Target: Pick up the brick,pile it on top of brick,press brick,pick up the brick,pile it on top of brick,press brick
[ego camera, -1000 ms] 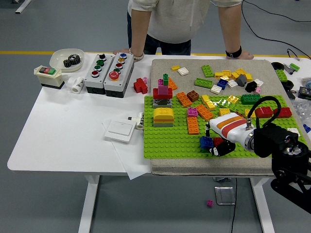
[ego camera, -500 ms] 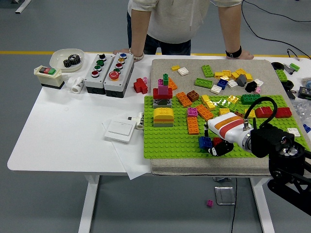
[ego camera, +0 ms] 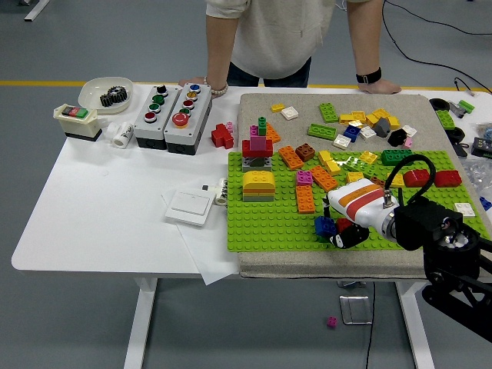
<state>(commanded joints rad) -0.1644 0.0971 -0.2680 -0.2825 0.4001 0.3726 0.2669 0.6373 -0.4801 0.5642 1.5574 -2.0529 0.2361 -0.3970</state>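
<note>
A green baseplate point(ego camera: 269, 219) lies on a grey mat. My right hand point(ego camera: 344, 231), white with orange stripes and black fingers, sits low over the plate's front right. Its fingers curl around a blue brick point(ego camera: 324, 225) that rests on or just above the studs. A small red piece point(ego camera: 343, 224) shows under the palm. Further left, a tall stack point(ego camera: 257, 146) of grey, red, pink and green bricks stands on the plate. A yellow brick on a grey one point(ego camera: 259, 184) is in front of it. Orange bricks point(ego camera: 305, 198) lie between the stacks and my hand.
Loose bricks point(ego camera: 361, 123) are scattered on the mat behind the plate. Two button boxes point(ego camera: 173, 115), a white bowl with gears point(ego camera: 108, 94), a switch point(ego camera: 77, 119) and a white plate point(ego camera: 189, 206) sit on the left. A person stands opposite, hands point(ego camera: 377, 84) resting on the far edge.
My right hand and forearm have barely moved, and the blue brick is still with them. The person has shifted a little at the far side.
</note>
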